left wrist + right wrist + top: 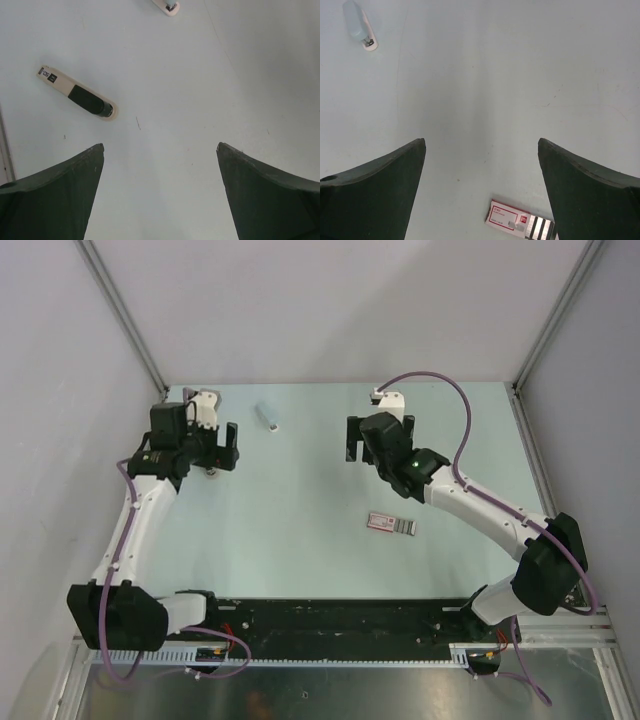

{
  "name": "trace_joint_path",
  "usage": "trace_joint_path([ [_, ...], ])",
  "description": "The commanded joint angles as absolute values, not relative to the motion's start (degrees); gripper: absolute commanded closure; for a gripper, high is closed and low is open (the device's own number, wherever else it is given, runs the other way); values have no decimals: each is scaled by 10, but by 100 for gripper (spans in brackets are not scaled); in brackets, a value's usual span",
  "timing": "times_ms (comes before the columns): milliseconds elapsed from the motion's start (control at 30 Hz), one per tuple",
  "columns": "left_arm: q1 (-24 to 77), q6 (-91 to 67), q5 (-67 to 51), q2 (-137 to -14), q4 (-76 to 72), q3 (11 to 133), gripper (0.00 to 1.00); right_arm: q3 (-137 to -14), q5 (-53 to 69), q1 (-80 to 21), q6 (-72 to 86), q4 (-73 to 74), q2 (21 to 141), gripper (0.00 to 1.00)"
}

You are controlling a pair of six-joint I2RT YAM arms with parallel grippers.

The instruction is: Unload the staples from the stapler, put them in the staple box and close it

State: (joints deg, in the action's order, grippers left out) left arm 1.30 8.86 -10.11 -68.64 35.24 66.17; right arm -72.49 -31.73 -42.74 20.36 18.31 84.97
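Left wrist view: the left pincer [160, 146] is spread wide with nothing between its fingers, and it hangs above the pale surface [210, 75].
Stapler: the stapler [77, 94] lies flat and closed on the surface, ahead of the left pincer and off to one side, apart from both fingers. It has a beige base, a black middle and a small label at the far end. It cannot be picked out in the top view and is probably hidden under the left arm.
Staples: no staples are seen loose on the surface, and whatever the stapler carries is hidden inside it. A thin dark fleck [138, 123] near the stapler is too small to name.
Blue-grey item: a small blue-grey item [268, 417] with a white end lies between the two arms, toward the far edge, and neither arm touches it.
Right pincer: the right pincer [481, 141] is equally wide open and holds nothing, and it hangs above bare surface.
Box: a pink-red box [390, 524] lies just beside the right arm, with silvery strips showing at one end.
Done so far: nothing, by the look of it, since the stapler is shut and ungrasped.
Left to do: everything. The stapler has to be taken up and steadied, its magazine opened and the strip drawn out.
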Motion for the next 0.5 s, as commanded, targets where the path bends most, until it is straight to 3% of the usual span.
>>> trace_joint_path([
  [0, 9, 59, -99, -713, 324, 706, 1, -745, -333, -420, 223, 180, 840, 1],
  [133, 14, 37, -100, -765, 307, 749, 0, -746, -329, -416, 230, 194, 840, 1],
  [467, 70, -49, 54, -981, 297, 917, 1, -714, -310, -397, 232, 198, 810, 1],
])
